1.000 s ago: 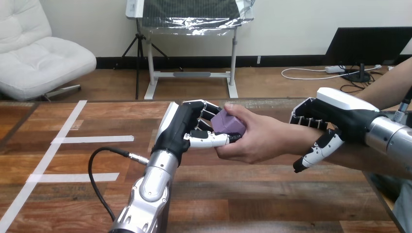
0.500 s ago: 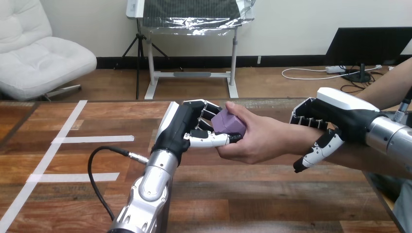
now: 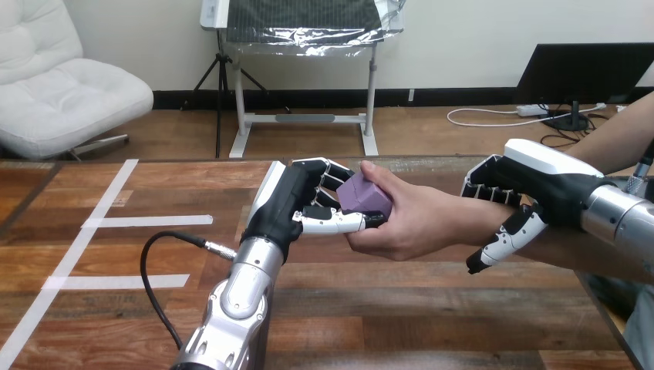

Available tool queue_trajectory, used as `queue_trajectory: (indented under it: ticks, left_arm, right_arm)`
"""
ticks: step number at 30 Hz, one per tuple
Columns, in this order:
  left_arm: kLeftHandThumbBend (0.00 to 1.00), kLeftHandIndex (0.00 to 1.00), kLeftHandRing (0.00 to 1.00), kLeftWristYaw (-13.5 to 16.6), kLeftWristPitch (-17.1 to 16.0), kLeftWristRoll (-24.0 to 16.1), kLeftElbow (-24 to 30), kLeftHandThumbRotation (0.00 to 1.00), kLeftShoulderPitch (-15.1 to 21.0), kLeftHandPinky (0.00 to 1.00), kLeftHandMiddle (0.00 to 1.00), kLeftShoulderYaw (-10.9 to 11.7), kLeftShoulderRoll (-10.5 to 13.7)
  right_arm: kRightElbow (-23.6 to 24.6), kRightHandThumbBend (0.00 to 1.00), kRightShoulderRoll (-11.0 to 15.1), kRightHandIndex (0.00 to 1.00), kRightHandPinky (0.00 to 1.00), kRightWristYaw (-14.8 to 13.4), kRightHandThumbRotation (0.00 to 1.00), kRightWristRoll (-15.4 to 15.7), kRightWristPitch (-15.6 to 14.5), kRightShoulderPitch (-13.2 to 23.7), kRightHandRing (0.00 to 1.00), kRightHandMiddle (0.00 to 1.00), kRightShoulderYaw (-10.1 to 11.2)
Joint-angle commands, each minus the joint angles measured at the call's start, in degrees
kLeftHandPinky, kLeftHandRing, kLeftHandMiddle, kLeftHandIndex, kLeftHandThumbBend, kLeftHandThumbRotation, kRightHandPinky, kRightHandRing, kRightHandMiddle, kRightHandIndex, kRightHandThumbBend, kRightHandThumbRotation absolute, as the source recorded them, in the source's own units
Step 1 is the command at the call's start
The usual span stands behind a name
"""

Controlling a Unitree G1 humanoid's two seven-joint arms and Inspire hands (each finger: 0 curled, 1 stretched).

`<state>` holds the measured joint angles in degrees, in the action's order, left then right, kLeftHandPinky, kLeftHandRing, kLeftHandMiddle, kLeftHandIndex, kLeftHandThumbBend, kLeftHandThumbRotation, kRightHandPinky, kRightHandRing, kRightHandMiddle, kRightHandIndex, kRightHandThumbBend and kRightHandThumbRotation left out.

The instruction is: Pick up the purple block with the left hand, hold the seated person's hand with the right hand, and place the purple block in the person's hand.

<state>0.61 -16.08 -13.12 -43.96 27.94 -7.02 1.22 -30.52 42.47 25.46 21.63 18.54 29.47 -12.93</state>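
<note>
Head view: purple block [image 3: 362, 196] is being pinched by curled left hand [image 3: 289, 204], touching person's hand [image 3: 420, 220]; person's wrist [image 3: 487, 216] is being clasped by curled right hand [image 3: 540, 185].

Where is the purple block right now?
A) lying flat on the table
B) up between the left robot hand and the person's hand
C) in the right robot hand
B: the purple block is off the table, pinched by the left robot hand and touching the person's hand.
</note>
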Motion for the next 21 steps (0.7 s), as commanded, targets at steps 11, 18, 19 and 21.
queue_trajectory:
  ticks: [11, 18, 19, 21]
  left_arm:
    - [0.60, 0.47, 0.40, -0.56, -2.40, 0.41, 3.06, 0.01, 1.32, 0.33, 0.44, -0.68, 0.00]
    - [0.63, 0.56, 0.52, -0.93, -2.07, 1.05, 3.56, 0.36, 0.77, 0.46, 0.54, -0.24, 0.01]
    - [0.64, 0.57, 0.53, -0.95, -2.04, 1.13, 3.60, 0.41, 0.71, 0.47, 0.56, -0.18, -0.01]
    - [0.64, 0.60, 0.56, -0.94, -1.96, 1.26, 3.68, 0.49, 0.57, 0.50, 0.58, -0.06, 0.01]
  right_arm:
    - [1.10, 0.90, -0.71, 0.63, 0.50, 0.81, 0.12, -0.84, 0.83, 0.44, 0.56, 0.60, 0.69]
    - [0.75, 0.91, -0.41, 0.66, 0.53, 0.79, 0.15, -0.58, 1.61, 0.51, 0.59, 0.64, 0.65]
    - [0.73, 0.91, -0.38, 0.67, 0.53, 0.81, 0.15, -0.52, 1.66, 0.53, 0.59, 0.64, 0.63]
    - [0.40, 0.91, -0.32, 0.67, 0.53, 0.39, 0.16, -0.37, 2.48, 0.52, 0.60, 0.64, 0.64]
